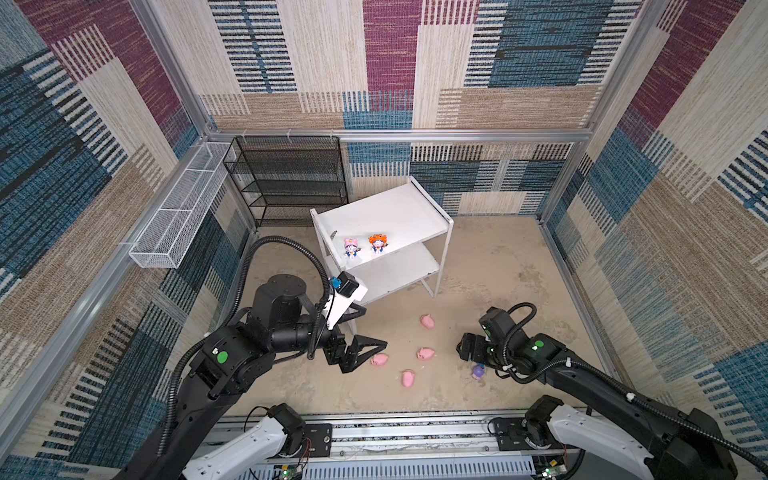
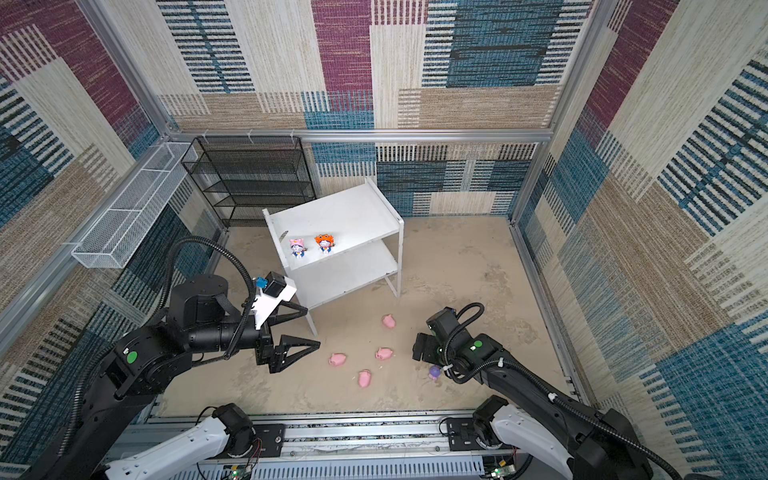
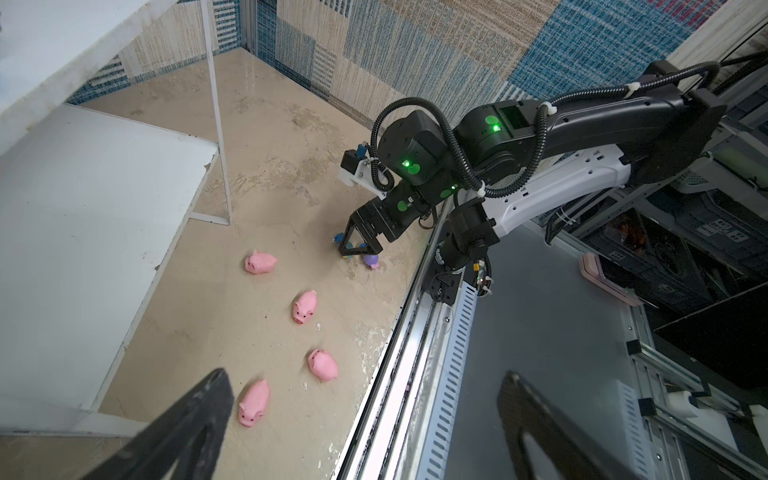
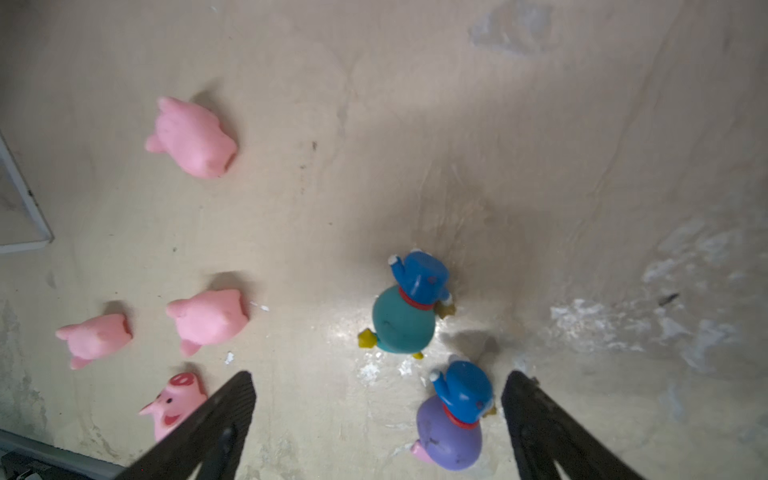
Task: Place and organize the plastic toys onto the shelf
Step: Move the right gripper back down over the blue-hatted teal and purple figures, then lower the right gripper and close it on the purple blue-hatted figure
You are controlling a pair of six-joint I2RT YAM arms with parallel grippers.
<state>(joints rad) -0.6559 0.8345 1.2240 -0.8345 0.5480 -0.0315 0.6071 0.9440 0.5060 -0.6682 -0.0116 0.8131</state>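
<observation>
- On the white shelf's (image 1: 395, 212) top board: pink-hooded figurine (image 1: 351, 248) and orange-hooded figurine (image 1: 377, 243).
- Right gripper (image 4: 380, 376): jaws wide, purple-hooded figurine (image 4: 451, 432) on the floor near them, not clamped.
- Left gripper (image 1: 376, 326): wide apart, empty.

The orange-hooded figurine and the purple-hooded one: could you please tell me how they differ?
The orange figurine stands upright on the shelf's top board; the purple figurine lies on the floor. Orange is already placed; purple is not, lying outside the open right gripper. Both have blue bodies.
</observation>
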